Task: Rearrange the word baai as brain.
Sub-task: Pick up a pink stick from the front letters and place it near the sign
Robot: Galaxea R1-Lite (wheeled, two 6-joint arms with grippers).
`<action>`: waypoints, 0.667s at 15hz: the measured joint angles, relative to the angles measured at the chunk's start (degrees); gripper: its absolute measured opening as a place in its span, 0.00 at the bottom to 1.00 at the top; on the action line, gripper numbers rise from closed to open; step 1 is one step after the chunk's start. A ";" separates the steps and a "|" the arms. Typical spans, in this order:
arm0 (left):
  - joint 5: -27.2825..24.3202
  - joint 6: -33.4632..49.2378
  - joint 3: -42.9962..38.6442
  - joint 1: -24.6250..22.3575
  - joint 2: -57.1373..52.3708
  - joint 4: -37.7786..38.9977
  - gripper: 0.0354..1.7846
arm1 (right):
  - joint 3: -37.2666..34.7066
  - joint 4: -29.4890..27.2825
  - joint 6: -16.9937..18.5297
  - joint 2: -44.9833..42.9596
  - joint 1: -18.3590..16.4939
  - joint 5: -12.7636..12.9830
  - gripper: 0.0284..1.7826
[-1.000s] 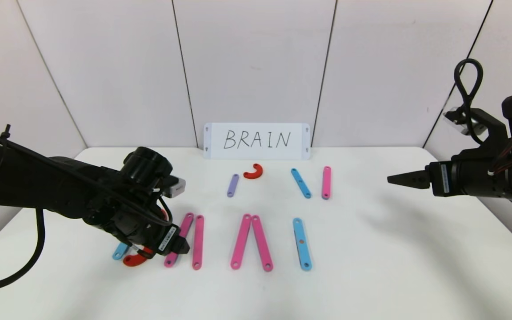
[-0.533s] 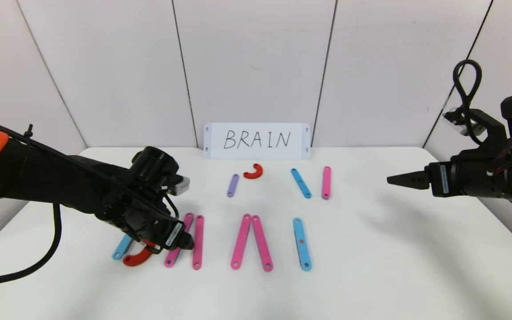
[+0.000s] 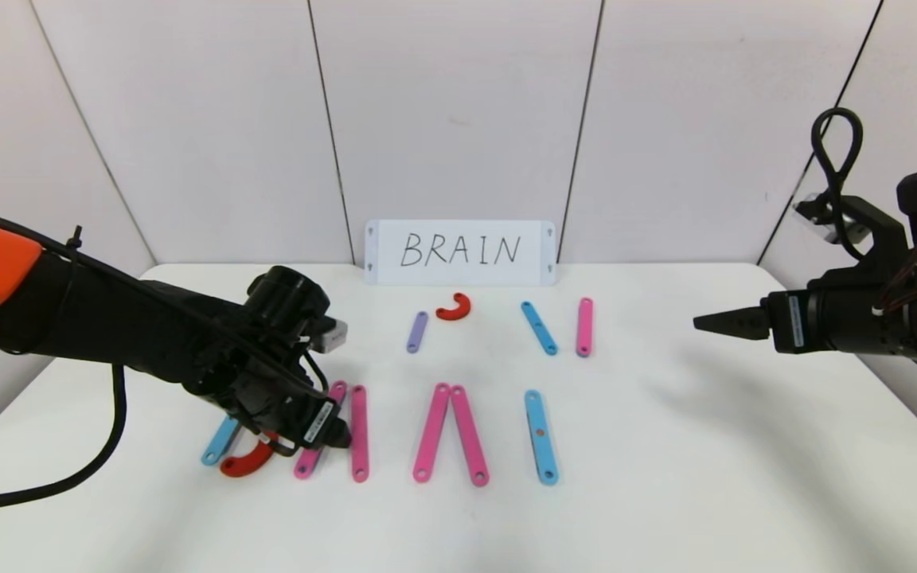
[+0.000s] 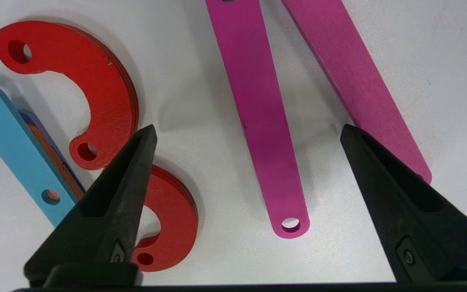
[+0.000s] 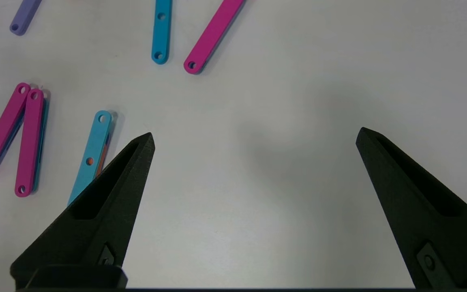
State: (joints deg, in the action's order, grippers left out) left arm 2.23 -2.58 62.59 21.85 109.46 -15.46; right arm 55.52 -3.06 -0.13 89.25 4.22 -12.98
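The word lies in a near row: a blue bar (image 3: 218, 442) and red curve (image 3: 245, 461), two pink bars (image 3: 309, 463) (image 3: 359, 434), a pink pair meeting at the top (image 3: 432, 432), and a blue bar (image 3: 541, 436). My left gripper (image 3: 339, 436) hangs low over the two pink bars, open. In the left wrist view its fingertips straddle one pink bar's holed end (image 4: 258, 113); one finger overlaps the other pink bar (image 4: 359, 89), the other finger covers part of two red curves (image 4: 103, 93). My right gripper (image 3: 713, 321) hovers open at the right, empty (image 5: 253, 136).
A white card (image 3: 460, 251) reading BRAIN leans on the back wall. In front of it lie a purple bar (image 3: 417, 331), a red curve (image 3: 454, 306), a blue bar (image 3: 539, 327) and a pink bar (image 3: 584, 326). Bare table spreads under the right arm.
My left gripper has slid slightly right over the two pink bars. The right-hand one of those bars has shifted slightly right. The right arm is still.
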 joint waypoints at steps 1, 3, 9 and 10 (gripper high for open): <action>0.05 -0.05 0.04 0.01 0.24 0.00 0.83 | 0.00 0.01 -0.02 -0.02 -0.01 -0.02 0.98; 0.00 0.06 0.28 0.06 0.63 0.05 0.67 | 0.00 0.00 -0.02 -0.02 -0.01 0.00 0.98; -0.30 0.06 0.89 0.21 1.18 0.16 0.16 | -0.21 0.01 -0.09 0.00 0.05 -0.10 0.98; -0.34 0.06 1.11 0.21 1.26 0.09 0.15 | -0.26 0.01 -0.09 0.00 0.07 -0.10 0.98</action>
State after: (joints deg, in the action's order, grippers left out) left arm 1.89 -2.52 63.70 22.05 110.71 -15.37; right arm 55.26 -3.05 -0.22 89.25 4.29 -13.08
